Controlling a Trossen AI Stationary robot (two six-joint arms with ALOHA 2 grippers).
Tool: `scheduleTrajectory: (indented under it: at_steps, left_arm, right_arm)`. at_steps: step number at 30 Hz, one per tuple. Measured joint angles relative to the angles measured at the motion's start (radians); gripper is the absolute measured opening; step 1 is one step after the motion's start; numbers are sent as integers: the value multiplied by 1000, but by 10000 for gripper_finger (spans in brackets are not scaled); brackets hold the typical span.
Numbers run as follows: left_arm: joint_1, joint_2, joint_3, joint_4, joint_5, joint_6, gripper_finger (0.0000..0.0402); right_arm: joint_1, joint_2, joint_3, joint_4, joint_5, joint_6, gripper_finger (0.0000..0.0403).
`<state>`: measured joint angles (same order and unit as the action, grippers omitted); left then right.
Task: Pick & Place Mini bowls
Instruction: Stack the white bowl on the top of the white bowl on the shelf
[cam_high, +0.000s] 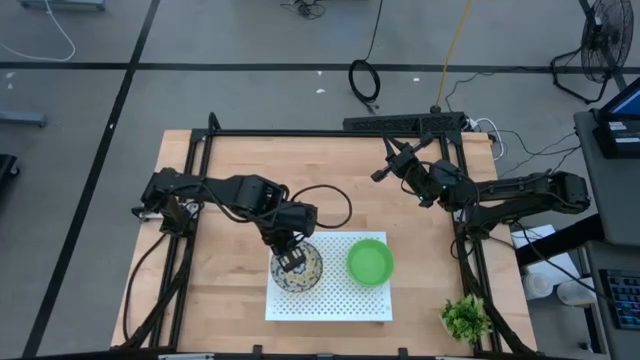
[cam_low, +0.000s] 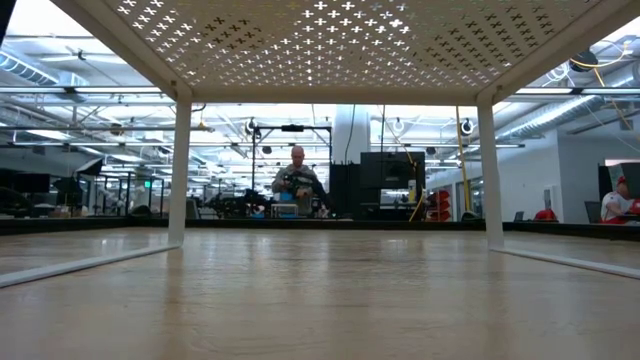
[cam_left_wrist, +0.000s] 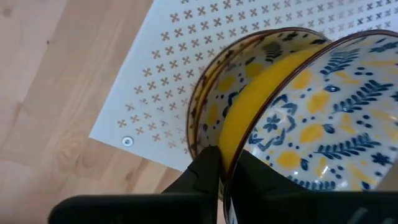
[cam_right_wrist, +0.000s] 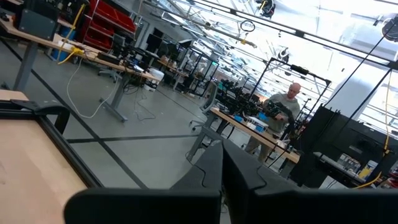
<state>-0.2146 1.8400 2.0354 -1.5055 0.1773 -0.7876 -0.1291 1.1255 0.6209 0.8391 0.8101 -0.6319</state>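
A white bowl with a blue-and-yellow floral pattern sits on the left half of a white perforated platform. The left wrist view shows three floral bowls: two stacked on the platform, and an upper one with a yellow outer wall, tilted and nested in them. My left gripper is above them, shut on the upper bowl. A bright green bowl rests on the platform's right half. My right gripper waits, shut, raised over the table's far right part. The low view shows no bowl. My left gripper holds the upper floral bowl by its rim, one finger on the yellow outer wall and one inside. The fingers come from above, pointing down. The bowl sits tilted, partly inside the lower floral bowls; whether they touch I cannot tell.
The platform stands on white legs near the table's near edge. A small leafy plant sits at the near right corner. A black frame borders the wooden table. A person works in the room behind.
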Motion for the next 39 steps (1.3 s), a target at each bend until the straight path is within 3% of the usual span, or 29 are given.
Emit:
scheduleTrajectory:
  at_steps: [20,29,36,39]
  left_arm:
    - [3,6,0,6,0,20,41]
    - [6,5,0,10,20,21,139]
    - [28,5,0,14,186,19,203]
    - [39,-4,0,16,194,30,218]
  right_arm:
    - [0,0,0,0,0,0,0]
    - [0,0,0,-4,0,0,0]
    - [0,0,0,-3,0,0,0]
    - [0,0,0,-3,0,0,0]
